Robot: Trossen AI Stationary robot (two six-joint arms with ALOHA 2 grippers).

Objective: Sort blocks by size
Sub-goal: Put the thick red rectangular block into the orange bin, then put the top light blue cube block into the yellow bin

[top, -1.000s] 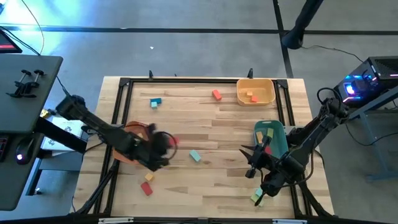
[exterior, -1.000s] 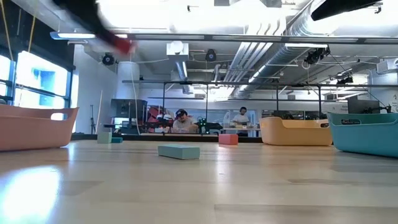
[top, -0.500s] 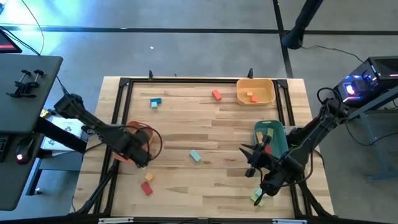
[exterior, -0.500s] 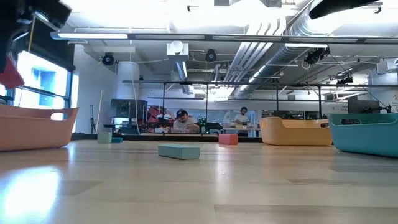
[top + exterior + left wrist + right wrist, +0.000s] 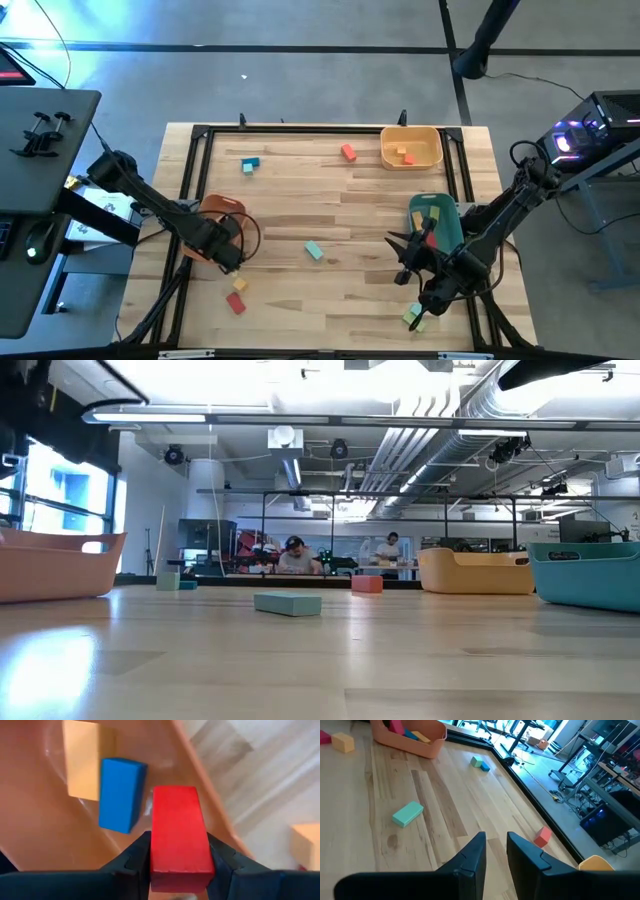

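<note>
On the wooden table, my left claw holds a long red block right above the orange bin, pointing inside.

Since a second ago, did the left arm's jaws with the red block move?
Yes. The left gripper, holding the red rectangular block, drew back from mid-table over the orange plastic bin.

A pale wooden table carries orange, yellow and teal bins and scattered small blocks.
</note>
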